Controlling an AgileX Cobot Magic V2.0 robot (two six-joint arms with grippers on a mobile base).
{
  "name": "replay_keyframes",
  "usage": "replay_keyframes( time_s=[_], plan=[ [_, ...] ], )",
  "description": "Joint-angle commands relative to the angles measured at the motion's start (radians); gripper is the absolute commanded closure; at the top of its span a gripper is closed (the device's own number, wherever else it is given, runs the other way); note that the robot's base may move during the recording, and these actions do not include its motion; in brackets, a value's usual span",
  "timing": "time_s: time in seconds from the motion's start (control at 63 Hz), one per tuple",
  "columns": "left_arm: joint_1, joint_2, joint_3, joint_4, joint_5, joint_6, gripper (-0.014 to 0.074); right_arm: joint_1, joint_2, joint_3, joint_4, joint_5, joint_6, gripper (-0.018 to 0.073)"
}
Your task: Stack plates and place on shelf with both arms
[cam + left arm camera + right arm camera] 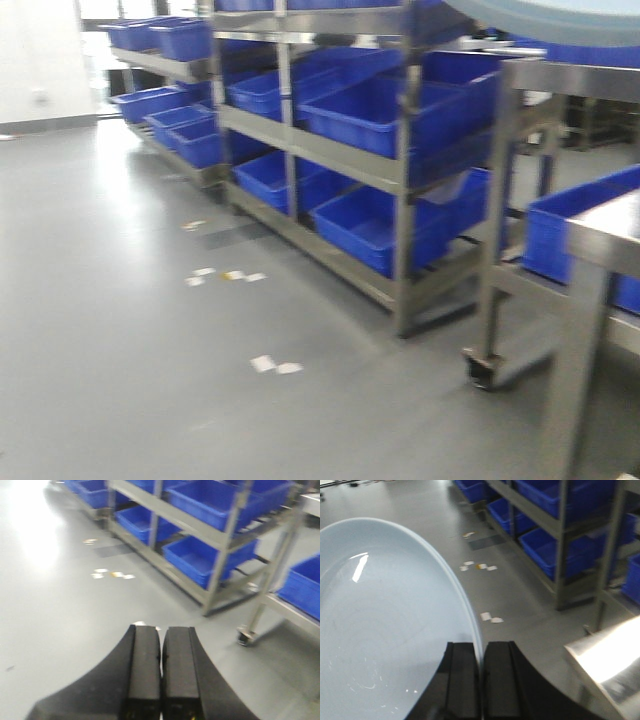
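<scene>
A pale blue-white glossy plate [385, 620] fills the left of the right wrist view. My right gripper [481, 647] is shut on its rim and holds it above the grey floor. I see one rim and cannot tell if a second plate lies under it. A plate edge [560, 18] shows at the top right of the front view. My left gripper [161, 630] is shut and empty, above the floor. The steel shelf [330, 150] with blue crates [380, 225] stands ahead to the right; it also shows in the left wrist view [200, 527] and right wrist view [555, 525].
A steel table [600, 240] with a caster wheel [483, 370] stands close at the right, its corner [610, 650] beside my right gripper. More racks with blue crates [165, 40] line the back left. Paper scraps [275, 365] lie on the grey floor.
</scene>
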State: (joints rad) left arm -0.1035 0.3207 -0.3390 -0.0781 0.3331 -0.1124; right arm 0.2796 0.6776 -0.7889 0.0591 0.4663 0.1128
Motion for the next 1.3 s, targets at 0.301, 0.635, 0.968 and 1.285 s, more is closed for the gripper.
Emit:
replay_keyframes(
  time_s=[0.301,0.635,0.968,1.285],
  plan=[
    [0.000,0.007,-0.031,-0.004,-0.091,-0.009,0.0505,-0.007,-0.005,-0.029,0.004,-0.099,-0.003,0.0511],
    [0.000,0.007,-0.031,-0.004,-0.091,-0.009,0.0505,-0.007,-0.005,-0.029,0.004,-0.098,-0.003,0.0511],
    [0.000,0.007,-0.031,-0.004,-0.091,-0.009,0.0505,-0.007,-0.005,-0.029,0.004,-0.098,-0.003,0.0511],
    [0.000,0.007,-0.031,-0.004,-0.091,-0.009,0.0505,-0.007,-0.005,-0.029,0.004,-0.098,-0.003,0.0511]
  ],
)
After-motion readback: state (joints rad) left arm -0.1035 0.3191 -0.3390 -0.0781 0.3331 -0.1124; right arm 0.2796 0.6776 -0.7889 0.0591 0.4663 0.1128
